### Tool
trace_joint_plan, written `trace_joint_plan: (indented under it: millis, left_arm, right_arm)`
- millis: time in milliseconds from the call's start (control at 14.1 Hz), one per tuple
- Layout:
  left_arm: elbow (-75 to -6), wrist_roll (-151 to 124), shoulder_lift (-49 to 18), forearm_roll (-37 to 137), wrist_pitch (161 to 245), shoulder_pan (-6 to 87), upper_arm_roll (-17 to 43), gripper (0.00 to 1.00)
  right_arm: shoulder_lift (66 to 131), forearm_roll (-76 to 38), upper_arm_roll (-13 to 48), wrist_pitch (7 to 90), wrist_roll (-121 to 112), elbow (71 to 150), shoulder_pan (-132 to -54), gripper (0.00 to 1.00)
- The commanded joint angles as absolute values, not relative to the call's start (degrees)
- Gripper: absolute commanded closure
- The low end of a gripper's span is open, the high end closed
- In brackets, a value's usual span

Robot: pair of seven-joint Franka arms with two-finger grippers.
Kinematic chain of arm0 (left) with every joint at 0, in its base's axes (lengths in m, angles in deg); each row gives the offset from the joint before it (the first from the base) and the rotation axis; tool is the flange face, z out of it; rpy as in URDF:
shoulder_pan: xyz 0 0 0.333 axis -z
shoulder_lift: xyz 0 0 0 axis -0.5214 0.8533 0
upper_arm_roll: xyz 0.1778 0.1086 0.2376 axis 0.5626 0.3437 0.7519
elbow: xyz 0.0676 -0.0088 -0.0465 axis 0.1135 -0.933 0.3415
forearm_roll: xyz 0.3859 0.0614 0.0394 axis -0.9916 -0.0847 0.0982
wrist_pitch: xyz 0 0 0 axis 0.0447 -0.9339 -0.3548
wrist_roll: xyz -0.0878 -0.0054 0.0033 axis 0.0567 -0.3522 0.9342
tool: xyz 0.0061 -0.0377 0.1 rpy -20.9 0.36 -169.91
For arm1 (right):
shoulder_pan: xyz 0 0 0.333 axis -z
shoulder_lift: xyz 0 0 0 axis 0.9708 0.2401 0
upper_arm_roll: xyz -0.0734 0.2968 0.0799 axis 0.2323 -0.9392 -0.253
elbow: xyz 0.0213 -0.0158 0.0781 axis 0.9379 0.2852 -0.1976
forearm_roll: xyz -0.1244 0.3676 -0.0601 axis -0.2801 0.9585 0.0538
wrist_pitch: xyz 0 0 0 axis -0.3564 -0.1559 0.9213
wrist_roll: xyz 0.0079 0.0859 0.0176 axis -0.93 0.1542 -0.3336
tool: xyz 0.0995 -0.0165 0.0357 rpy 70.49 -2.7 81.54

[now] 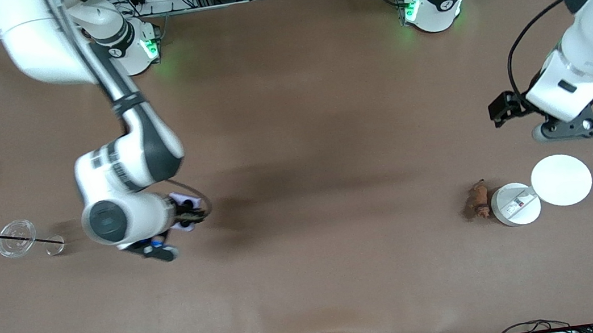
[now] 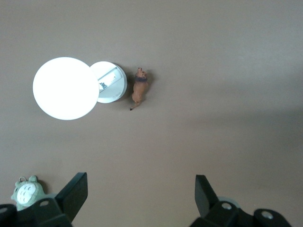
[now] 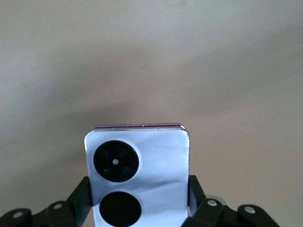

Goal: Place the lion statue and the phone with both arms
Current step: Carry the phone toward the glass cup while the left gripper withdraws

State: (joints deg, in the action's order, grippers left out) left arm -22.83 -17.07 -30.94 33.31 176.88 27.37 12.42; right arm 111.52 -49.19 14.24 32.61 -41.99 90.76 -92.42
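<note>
Aloft, phone (image 3: 137,175) in right hand (image 3: 138,187).

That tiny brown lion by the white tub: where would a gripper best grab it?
Probably across its body, coming straight down. The lion statue lies long and narrow on the table, close beside the white container, so the fingers should close on its flanks, clear of the thin tail. The open left gripper hangs above the table near it; the right gripper holds the phone.
</note>
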Motion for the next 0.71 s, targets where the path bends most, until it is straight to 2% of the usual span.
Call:
trace_joint_plan:
  millis: [0,213,427,640]
  left_arm:
    - [-24.02,-17.11,-33.77,34.54,174.77,27.03,12.48,0.0]
    - [-24.19,-17.02,-34.91,34.63,174.15,27.03,12.48,0.0]
    - [-24.11,-16.59,-35.0,39.09,173.44,24.76,12.4,0.0]
    - [-24.11,-16.41,-35.79,40.08,171.78,24.13,12.22,0.0]
  right_arm:
    - [109.01,-48.95,13.19,39.28,-35.77,98.26,-87.99,1.0]
    - [109.1,-49.21,13.37,48.88,-24.19,105.13,-84.74,1.0]
    - [109.36,-49.21,13.46,49.25,-16.34,105.76,-79.55,1.0]
    - [111.03,-49.39,14.25,57.49,-6.5,109.09,-76.73,1.0]
